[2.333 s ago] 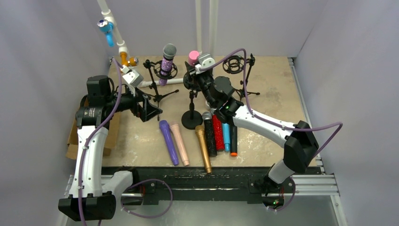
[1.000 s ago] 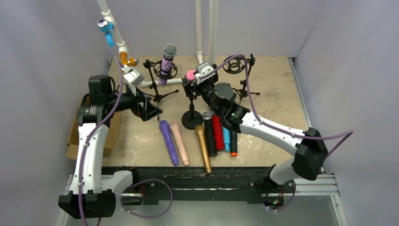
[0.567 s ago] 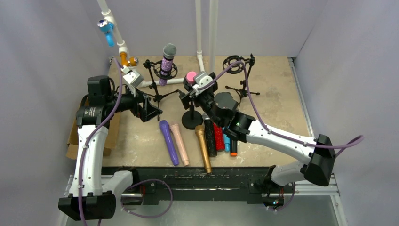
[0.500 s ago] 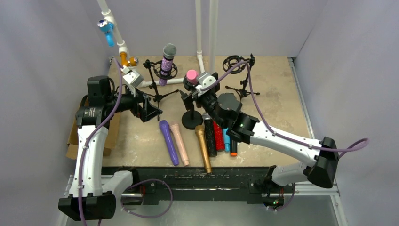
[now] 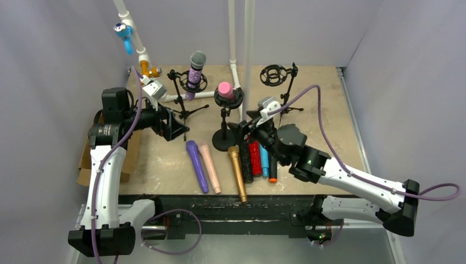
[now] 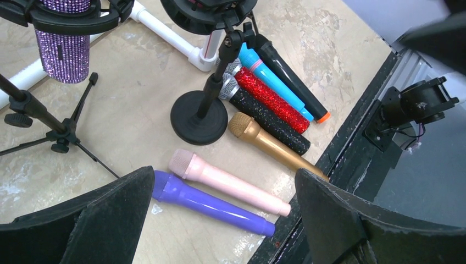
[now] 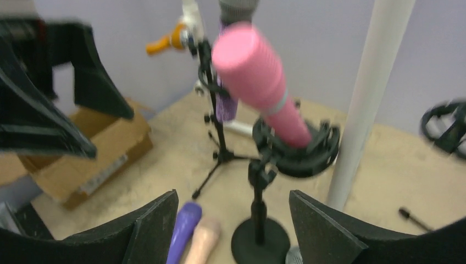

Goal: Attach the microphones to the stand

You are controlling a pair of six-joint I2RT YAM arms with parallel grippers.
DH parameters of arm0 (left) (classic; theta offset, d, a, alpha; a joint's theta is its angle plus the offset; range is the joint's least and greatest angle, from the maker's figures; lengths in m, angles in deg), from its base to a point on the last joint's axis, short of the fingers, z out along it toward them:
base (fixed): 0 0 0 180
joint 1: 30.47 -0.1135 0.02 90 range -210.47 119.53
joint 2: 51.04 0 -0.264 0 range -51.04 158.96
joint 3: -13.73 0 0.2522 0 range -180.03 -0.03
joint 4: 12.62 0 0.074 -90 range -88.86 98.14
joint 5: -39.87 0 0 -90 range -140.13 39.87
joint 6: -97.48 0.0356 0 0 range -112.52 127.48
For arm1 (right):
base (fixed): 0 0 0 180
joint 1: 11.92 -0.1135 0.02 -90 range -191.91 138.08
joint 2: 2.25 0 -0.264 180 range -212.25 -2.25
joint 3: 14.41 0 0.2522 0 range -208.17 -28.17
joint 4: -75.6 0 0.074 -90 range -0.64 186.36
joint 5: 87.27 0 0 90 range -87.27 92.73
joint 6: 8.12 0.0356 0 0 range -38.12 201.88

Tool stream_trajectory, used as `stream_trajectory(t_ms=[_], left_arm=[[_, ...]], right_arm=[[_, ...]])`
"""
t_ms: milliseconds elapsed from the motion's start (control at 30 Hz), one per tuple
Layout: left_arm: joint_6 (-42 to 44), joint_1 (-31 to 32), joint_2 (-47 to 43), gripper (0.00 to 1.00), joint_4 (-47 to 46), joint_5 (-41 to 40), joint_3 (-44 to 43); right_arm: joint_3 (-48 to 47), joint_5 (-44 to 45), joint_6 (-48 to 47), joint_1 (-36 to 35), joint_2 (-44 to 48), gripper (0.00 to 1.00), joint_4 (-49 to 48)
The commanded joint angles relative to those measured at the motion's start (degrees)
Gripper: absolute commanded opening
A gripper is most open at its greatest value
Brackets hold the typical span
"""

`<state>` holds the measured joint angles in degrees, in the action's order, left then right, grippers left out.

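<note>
The right hand (image 5: 240,125) is hanging with its fingers spread and nothing between them, just right of the black round-base stand (image 5: 223,141). The pink round-headed microphone (image 7: 255,82) is sitting tilted in that stand's ring clip, clear of the hand. The left hand (image 5: 173,126) is gaping too, empty, hovering beside the legs of the black tripod stand (image 5: 186,111), which is carrying the purple glitter microphone with a grey mesh head (image 5: 195,70).

The far right of the bench (image 5: 324,110) is lying bare around the empty black shock-mount stand (image 5: 274,75). At the near edge seven microphones are lying side by side: purple (image 6: 214,206), peach (image 6: 231,184), gold (image 6: 275,146), black glitter (image 6: 269,124), red glitter (image 6: 272,100), blue (image 6: 277,85) and a black one with an orange tip (image 6: 294,82). Their tails are reaching close to the black rail (image 5: 220,201), and the right arm is crossing above the right end of the row. A brown cardboard box (image 5: 85,162) is jutting past the left edge beneath the left arm.

The bench top is showing a tan, mottled face. A white upright pipe (image 5: 249,33) is rising behind the pink microphone, and pale grey walls (image 5: 384,55) are closing in left, far and right.
</note>
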<state>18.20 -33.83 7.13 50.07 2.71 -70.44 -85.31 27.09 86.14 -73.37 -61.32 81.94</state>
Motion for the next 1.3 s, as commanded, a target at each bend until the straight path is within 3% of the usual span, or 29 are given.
stream_trajectory(t_ms=[0, 200, 400, 600, 900, 1100, 1267], left_arm=[[-0.90, -0.26, 0.35, 1.00, -0.40, -2.34, -2.45], [-0.02, -0.31, 0.93, 1.00, 0.56, -3.47, -2.76], [0.52, -0.28, 0.99, 1.00, 1.58, -3.66, -2.85], [1.74, -0.27, 1.02, 1.00, 2.33, -4.15, -2.89], [1.96, -0.35, 1.99, 1.00, 2.99, -4.17, -3.97], [3.48, -0.38, 2.02, 1.00, 3.94, -4.15, -4.69], [3.73, -0.35, 2.60, 1.00, 4.33, -4.06, -4.64]], right_arm=[[7.44, -2.04, 8.97, -0.38, -2.06, 0.75, 3.09], [11.97, -1.29, 10.32, -0.26, -10.60, 0.69, -5.69], [11.36, -1.01, 5.02, 1.77, -20.32, 0.74, -16.59], [11.21, 1.11, 2.88, 4.14, -26.69, 0.70, -24.32], [8.58, 0.50, -0.86, 6.28, -36.29, 0.48, -32.79], [5.92, 0.24, -2.39, 6.62, -40.84, 0.43, -33.62], [3.67, 0.47, -3.73, 6.61, -43.60, 0.24, -34.42]])
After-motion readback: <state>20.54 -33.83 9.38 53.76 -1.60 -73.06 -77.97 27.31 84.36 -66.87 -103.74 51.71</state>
